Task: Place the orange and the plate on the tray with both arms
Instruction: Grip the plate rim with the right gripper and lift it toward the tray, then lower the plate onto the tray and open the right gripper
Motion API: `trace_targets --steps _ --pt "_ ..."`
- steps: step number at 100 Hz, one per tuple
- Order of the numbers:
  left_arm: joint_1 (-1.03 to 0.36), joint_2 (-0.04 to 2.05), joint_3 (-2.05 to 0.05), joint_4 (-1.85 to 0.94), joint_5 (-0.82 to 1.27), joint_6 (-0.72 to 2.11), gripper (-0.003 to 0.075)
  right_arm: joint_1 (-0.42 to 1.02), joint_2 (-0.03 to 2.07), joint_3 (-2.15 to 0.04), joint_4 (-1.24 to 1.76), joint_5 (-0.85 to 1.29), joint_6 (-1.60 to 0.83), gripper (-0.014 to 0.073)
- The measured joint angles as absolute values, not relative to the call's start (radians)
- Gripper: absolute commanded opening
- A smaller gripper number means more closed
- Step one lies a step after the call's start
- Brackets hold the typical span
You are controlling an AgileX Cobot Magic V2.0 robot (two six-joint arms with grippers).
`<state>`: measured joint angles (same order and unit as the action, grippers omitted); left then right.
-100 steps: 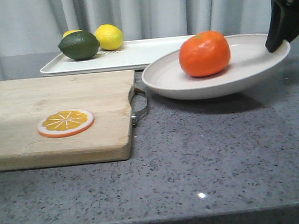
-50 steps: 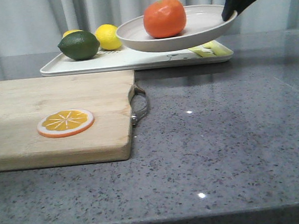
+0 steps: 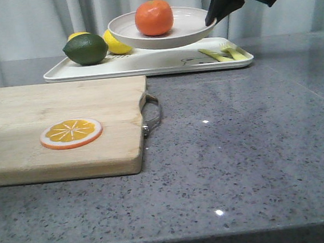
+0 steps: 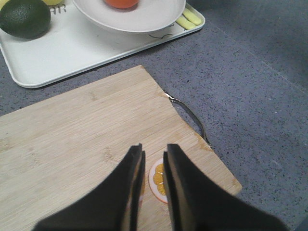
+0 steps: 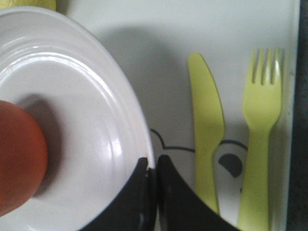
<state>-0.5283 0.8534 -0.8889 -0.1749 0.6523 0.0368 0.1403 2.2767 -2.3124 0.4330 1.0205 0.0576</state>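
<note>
Up at the top centre of the front view we see the plate [image 3: 163,32] held off the surface above the tray [image 3: 145,63], with the orange [image 3: 153,17] sitting in its middle. Our right gripper [image 3: 210,20] comes in from the upper right of the frame and pinches the plate's right rim; in the right wrist view its fingers [image 5: 139,192] are nearly closed with the thin rim [image 5: 144,144] caught between them, and the orange [image 5: 19,159] shows at the left edge. Below the plate in that view, a yellow-green knife [image 5: 207,130] and fork [image 5: 260,139] lie side by side on the tray [image 5: 159,57], over a faint drawn outline. In the front view a lime [image 3: 85,49] and a lemon [image 3: 117,42] rest on the tray's left part, the lemon partly hidden behind the plate. Our left gripper [image 4: 153,159] hovers over the cutting board [image 4: 86,139] in the left wrist view, its fingers [image 4: 132,183] close together with only a narrow gap and holding nothing; an orange slice [image 4: 159,175] lies on the board just under them. In the front view that slice [image 3: 71,133] sits at centre left on the board [image 3: 59,125], whose metal handle [image 3: 152,114] points right.
</note>
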Motion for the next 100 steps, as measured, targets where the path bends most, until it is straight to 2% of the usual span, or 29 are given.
trace_targets --steps 20,63,70,89,100 --pt "-0.528 0.853 -0.889 -0.175 0.652 0.037 0.0095 0.14 2.386 -2.44 0.453 1.035 0.058 -0.0071" --pt "-0.528 0.853 -0.889 -0.179 0.652 0.037 0.0095 0.14 2.43 -2.457 0.455 1.017 0.056 -0.0067" --pt "-0.528 0.853 -0.889 -0.181 0.651 0.037 0.0095 0.14 2.432 -2.457 0.455 1.016 0.054 -0.0034" --pt "-0.528 0.853 -0.889 -0.181 0.649 0.037 0.0095 0.14 2.439 -2.457 0.459 1.015 0.054 0.0148" --pt "-0.528 0.853 -0.889 -0.181 0.649 0.037 0.0095 0.14 2.439 -2.457 0.462 1.01 0.054 0.0196"
